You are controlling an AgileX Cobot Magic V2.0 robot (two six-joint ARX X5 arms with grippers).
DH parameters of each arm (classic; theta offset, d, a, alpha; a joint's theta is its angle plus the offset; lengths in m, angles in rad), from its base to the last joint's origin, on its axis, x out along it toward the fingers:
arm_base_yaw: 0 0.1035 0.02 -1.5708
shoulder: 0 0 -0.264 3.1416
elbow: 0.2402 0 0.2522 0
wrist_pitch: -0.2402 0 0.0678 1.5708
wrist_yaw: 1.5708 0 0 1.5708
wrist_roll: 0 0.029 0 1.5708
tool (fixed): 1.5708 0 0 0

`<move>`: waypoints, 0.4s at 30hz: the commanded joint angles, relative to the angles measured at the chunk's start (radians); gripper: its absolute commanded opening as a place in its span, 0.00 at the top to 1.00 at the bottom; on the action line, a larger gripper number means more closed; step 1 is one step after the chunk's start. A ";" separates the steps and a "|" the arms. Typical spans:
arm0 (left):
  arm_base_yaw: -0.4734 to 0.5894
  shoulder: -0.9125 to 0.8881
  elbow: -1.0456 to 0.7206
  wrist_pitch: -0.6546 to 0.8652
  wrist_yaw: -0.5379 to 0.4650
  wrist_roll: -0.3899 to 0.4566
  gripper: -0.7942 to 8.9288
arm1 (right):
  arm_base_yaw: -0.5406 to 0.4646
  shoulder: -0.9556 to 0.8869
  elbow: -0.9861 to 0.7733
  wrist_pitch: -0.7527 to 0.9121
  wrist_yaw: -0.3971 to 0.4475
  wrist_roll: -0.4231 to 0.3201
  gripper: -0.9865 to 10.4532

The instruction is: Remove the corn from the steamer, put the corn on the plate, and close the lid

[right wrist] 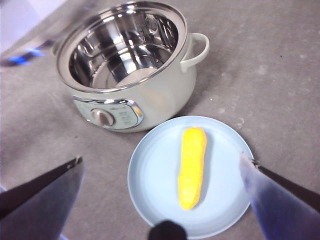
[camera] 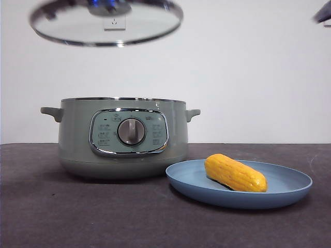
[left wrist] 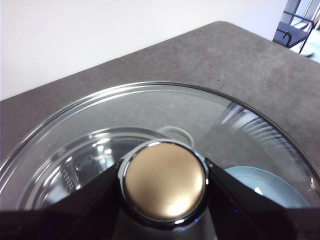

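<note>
Lid (camera: 106, 23) hangs in my left hand (left wrist: 165, 185), clenched on its knob, above the open steamer (camera: 121, 139), slightly offset; right hand (right wrist: 162, 200) released over the plate (right wrist: 155, 185).

I am seeing the corn (camera: 235, 173), a short yellow-orange cob, lying on its side on the plate (camera: 289, 196), a shallow light-blue round sitting just beside the steamer (camera: 77, 139). The sage-green steamer is standing open, its steel bowl empty. The glass lid (camera: 106, 23) is hanging tilted above it, chrome-rimmed.
</note>
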 commanded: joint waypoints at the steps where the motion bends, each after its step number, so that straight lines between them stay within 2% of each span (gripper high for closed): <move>1: -0.001 0.040 0.009 0.098 -0.024 0.030 0.93 | 0.002 -0.049 -0.008 -0.036 0.000 0.030 0.42; 5: 0.002 0.109 0.009 0.143 -0.071 0.053 0.93 | 0.002 -0.101 -0.008 -0.088 0.001 0.033 0.42; 12: 0.028 0.199 0.009 0.218 -0.074 0.060 0.93 | 0.002 -0.134 -0.008 -0.158 0.001 0.036 0.42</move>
